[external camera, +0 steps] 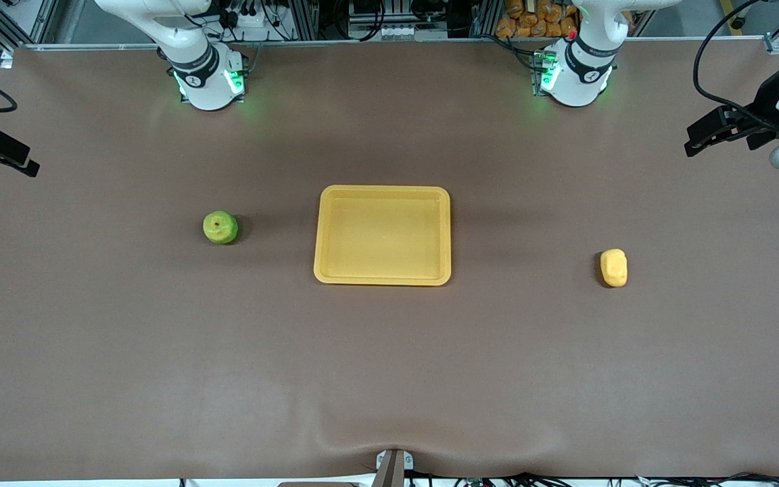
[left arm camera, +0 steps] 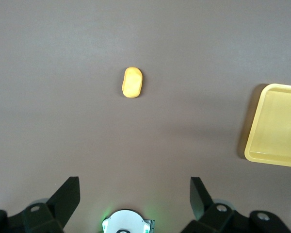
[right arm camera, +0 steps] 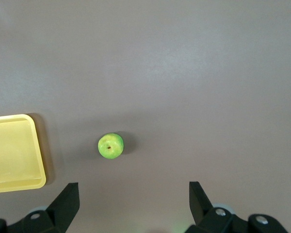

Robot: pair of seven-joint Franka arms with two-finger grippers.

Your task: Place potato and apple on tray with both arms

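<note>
Scanning the front view from its left edge across.

My right gripper (right arm camera: 133,204) is parked high at the right arm's end of the table, only a black bit of it at the edge of the front view. The right wrist view shows its fingers (right arm camera: 68,199) spread wide, nothing between them. That arm is waiting.

Apple (external camera: 220,227) sits on the brown table (external camera: 159,352) toward the right arm's end, upright, stem dimple up per the right wrist view (right arm camera: 110,145). Well apart from the tray, roughly level with its middle.

Tray (external camera: 383,191) is mid-table, flat, nothing in it. One end of it shows in each wrist view (right arm camera: 39,150) (left arm camera: 254,121).

Potato (external camera: 614,268) lies toward the left arm's end of the table, a bit nearer the front camera than the apple, about level with the tray's near rim. Well apart from the tray. It lies flat with its long axis running roughly toward the front camera. Also seen from the left wrist view (left arm camera: 132,82).

My left gripper (left arm camera: 136,204) is held high at the left arm's end of the table, at the edge of the front view (external camera: 721,132). Fingers (left arm camera: 199,196) spread wide, holding nothing; potato and gripper well apart.
</note>
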